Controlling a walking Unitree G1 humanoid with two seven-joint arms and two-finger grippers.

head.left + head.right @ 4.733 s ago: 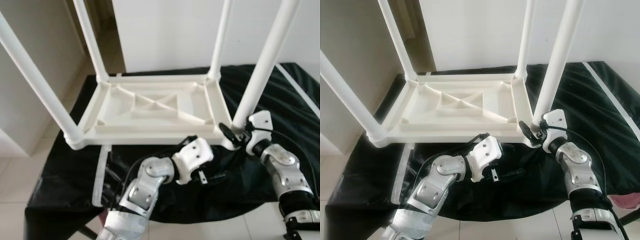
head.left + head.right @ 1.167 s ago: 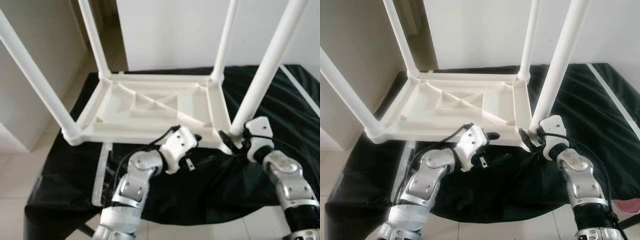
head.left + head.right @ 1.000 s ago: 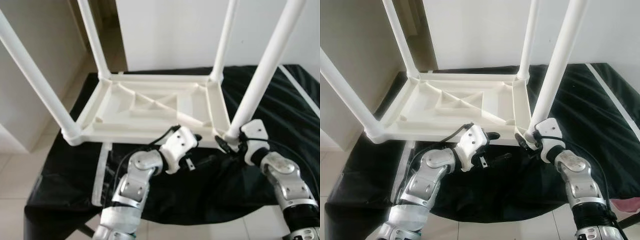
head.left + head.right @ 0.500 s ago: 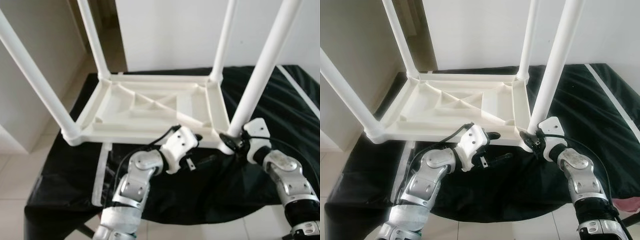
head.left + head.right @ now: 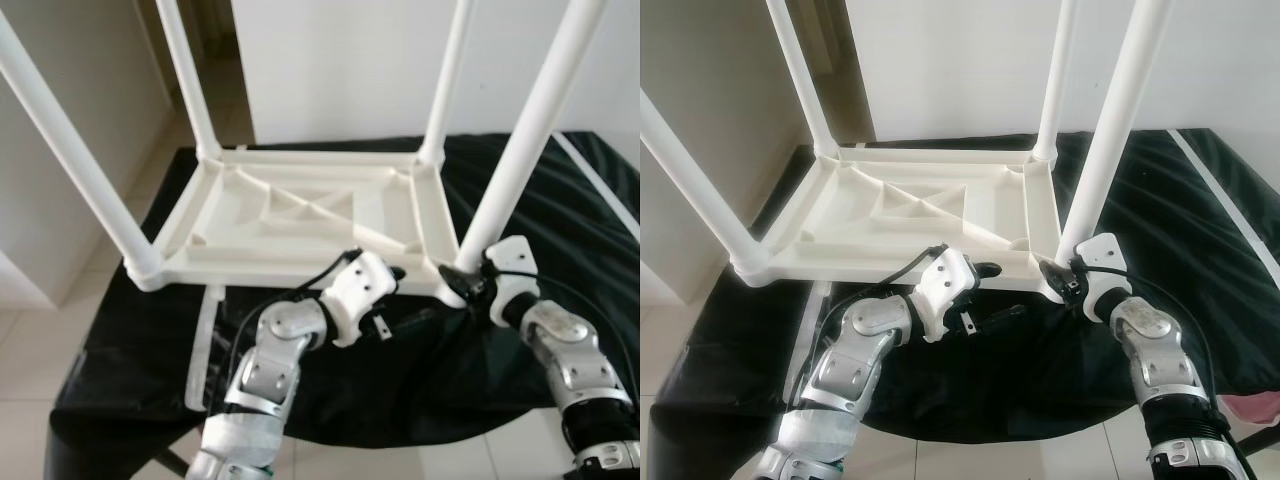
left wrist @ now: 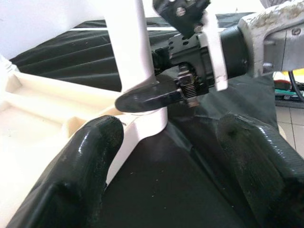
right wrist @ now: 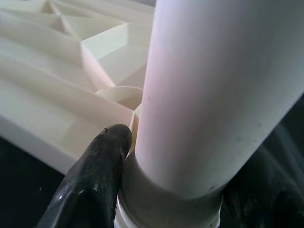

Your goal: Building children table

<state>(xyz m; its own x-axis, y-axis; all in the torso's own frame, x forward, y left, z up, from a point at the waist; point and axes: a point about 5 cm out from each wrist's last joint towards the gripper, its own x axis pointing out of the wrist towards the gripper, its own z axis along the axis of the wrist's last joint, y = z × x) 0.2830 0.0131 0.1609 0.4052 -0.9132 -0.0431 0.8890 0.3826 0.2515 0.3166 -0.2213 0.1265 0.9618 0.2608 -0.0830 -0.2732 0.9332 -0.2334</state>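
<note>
A white plastic children's table [image 5: 300,215] lies upside down on a black cloth [image 5: 130,340], its four legs pointing up. My right gripper [image 5: 462,285] sits at the base of the near-right leg [image 5: 520,150]. In the right wrist view a black finger [image 7: 95,180] presses against the leg's socket [image 7: 166,204] and the other finger lies on its far side. My left gripper [image 5: 405,295] hovers just in front of the table's near edge, open and empty. Its two fingers [image 6: 85,161] frame the same corner and the right gripper's finger [image 6: 152,95].
A loose white strip [image 5: 203,340] lies on the cloth at the left, and another white strip [image 5: 600,185] at the far right. White walls stand behind and to the left. Pale tiled floor [image 5: 30,350] surrounds the cloth. Something pink [image 5: 1255,405] shows at the lower right.
The left gripper has risen and shifted slightly at the table's near edge. The right gripper has stayed at the near-right leg's base, shifting slightly.
</note>
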